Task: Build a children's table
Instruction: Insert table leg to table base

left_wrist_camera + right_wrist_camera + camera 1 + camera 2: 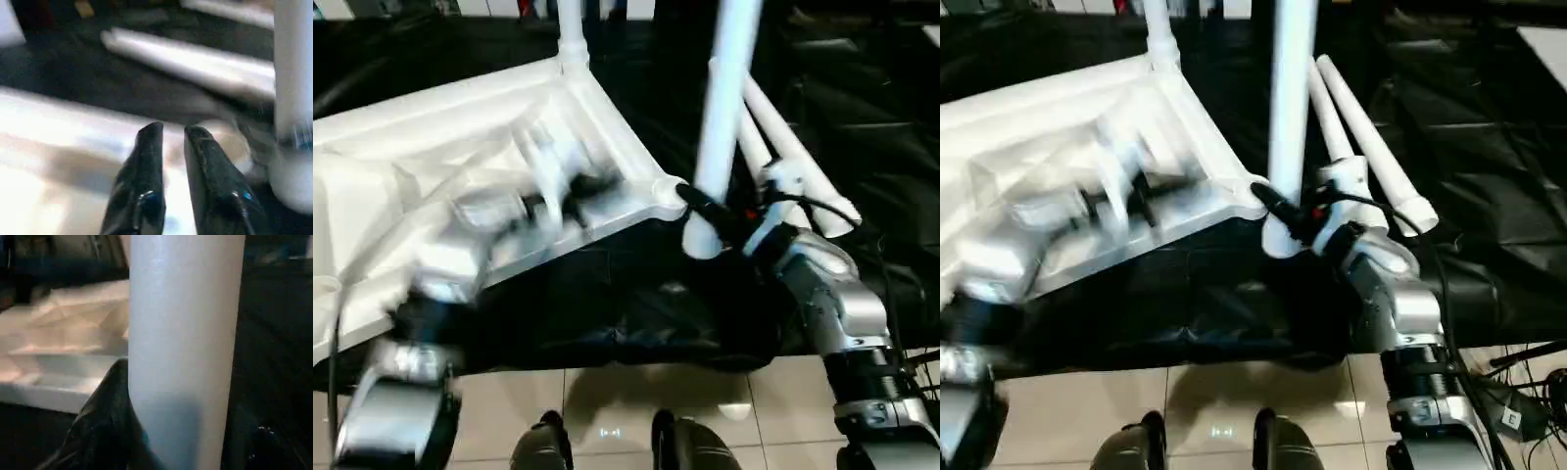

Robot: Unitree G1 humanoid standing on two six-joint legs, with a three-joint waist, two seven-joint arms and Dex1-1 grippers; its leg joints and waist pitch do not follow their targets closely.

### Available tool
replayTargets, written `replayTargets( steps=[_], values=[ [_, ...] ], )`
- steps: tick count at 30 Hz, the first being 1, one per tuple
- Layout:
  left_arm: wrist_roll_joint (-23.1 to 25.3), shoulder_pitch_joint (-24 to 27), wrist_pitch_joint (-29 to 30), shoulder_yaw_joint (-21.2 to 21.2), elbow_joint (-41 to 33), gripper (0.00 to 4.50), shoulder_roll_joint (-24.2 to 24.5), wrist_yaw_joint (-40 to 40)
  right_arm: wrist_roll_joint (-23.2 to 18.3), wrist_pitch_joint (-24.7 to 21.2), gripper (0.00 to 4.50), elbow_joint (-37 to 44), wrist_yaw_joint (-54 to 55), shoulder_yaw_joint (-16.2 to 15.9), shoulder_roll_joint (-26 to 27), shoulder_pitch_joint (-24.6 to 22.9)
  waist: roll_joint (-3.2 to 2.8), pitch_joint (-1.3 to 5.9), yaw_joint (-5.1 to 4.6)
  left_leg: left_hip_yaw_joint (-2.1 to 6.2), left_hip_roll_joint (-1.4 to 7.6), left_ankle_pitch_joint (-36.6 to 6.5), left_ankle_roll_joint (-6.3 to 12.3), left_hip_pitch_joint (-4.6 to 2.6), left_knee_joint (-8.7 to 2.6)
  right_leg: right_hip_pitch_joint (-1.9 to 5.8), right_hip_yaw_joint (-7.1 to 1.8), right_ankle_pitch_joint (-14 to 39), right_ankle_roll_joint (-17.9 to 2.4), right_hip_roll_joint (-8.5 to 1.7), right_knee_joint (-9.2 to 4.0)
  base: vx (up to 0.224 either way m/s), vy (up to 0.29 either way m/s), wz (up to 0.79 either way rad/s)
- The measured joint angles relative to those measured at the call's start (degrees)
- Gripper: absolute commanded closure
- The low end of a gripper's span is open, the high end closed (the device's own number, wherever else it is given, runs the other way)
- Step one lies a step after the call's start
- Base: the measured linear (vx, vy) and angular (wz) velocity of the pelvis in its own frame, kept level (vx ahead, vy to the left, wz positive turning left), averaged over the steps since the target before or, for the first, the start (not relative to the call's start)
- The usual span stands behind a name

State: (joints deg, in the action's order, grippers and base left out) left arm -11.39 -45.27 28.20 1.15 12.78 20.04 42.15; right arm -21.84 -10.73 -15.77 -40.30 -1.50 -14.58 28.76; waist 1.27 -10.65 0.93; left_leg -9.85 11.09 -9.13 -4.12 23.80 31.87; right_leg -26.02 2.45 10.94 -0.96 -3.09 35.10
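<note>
The white tabletop point(431, 157) lies upside down on black cloth, ribbed underside up. One leg point(571, 29) stands in its far corner socket. My right gripper point(717, 221) is shut on another white leg point(720, 117) and holds it upright, with its lower end just beside the near right corner socket point(664, 190). In the right wrist view this leg point(183, 347) stands against a black finger point(105, 426). Two more legs point(793, 162) lie on the cloth behind it. My left gripper point(171, 131) hovers over the tabletop's underside near that socket, slightly open and holding nothing.
Black cloth point(636, 313) covers the low work surface; its front edge meets the tiled floor point(636, 392). My feet point(548, 446) stand at that edge. Cables point(1528, 392) trail on the floor at the right.
</note>
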Motion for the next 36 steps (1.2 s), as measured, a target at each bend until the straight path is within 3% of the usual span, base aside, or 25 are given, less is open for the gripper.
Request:
replayTargets(
  steps=[4, 11, 14, 18, 22, 32, 36],
  values=[
    [0.6, -2.7, -0.4, 0.6, 2.2, 3.09, -2.5, -4.7, 2.0, 0.2, 2.67, 0.4, 0.1, -1.7, 0.7, 0.1, 0.10, -0.04, 0.15, -0.04, -0.03, -0.1, 0.19, 0.13, 0.69, 0.04, -0.07, 0.2, -0.4, -0.21, 0.02, 0.000, 0.000, 0.00],
    [1.7, -4.0, 0.8, -2.5, 3.3, 2.51, -6.9, -6.3, 2.8, -0.4, 2.67, 0.8, 0.3, -3.7, 1.5, 0.1, 0.09, -0.04, 1.11, -0.17, 0.03, 0.0, 0.36, 0.22, 1.41, 0.11, -0.21, -0.3, -0.6, -0.33, 0.25, 0.000, 0.000, 0.00],
    [-0.5, -4.2, 3.1, -2.7, 0.6, 2.29, -9.9, -6.1, 3.6, -0.3, 2.67, 1.2, 1.0, -3.9, 1.4, 0.1, 0.10, -0.04, 1.43, -0.28, 0.04, 0.0, 0.46, 0.28, 1.64, 0.14, -0.24, -0.5, -0.7, -0.40, 0.27, 0.000, 0.000, 0.00],
    [-8.7, -5.3, 8.4, -1.6, -7.4, 2.25, -13.0, -4.9, 4.5, 0.1, 2.67, 1.6, 1.3, -3.3, 0.6, 0.4, 0.10, -0.04, 1.57, -0.33, 0.04, 0.1, 0.49, 0.32, 1.81, 0.16, -0.30, -0.6, -0.7, -0.42, 0.26, 0.000, 0.000, 0.00],
    [-11.4, -7.1, 9.1, -1.6, -10.9, 2.25, -14.0, -3.9, 4.7, 0.1, 2.67, 1.1, 1.5, -3.4, 0.6, 0.4, 0.09, -0.04, 1.45, -0.34, 0.04, 0.1, 0.59, 0.26, 1.86, 0.17, -0.32, -0.7, -0.7, -0.41, 0.39, 0.000, 0.000, 0.00],
    [-7.6, -6.5, 6.6, -2.7, -10.0, 2.25, -13.4, -4.6, 5.1, 0.0, 2.67, -0.1, 2.3, -3.3, 0.4, 0.5, 0.10, -0.04, 1.31, -0.30, 0.10, 0.1, 0.60, 0.27, 2.18, 0.17, -0.31, -0.7, -0.7, -0.40, 0.71, 0.000, 0.000, 0.00],
    [-1.5, -5.8, 2.5, -5.0, -4.4, 2.25, -5.7, -5.6, 2.8, -3.5, 2.67, 2.2, 1.1, -1.1, -1.1, 2.0, 0.08, -0.04, 0.98, -0.21, 0.13, 0.2, 0.56, 0.23, 2.23, 0.16, -0.32, -0.8, -0.5, -0.33, 0.80, 0.000, 0.000, 0.00]
  ],
)
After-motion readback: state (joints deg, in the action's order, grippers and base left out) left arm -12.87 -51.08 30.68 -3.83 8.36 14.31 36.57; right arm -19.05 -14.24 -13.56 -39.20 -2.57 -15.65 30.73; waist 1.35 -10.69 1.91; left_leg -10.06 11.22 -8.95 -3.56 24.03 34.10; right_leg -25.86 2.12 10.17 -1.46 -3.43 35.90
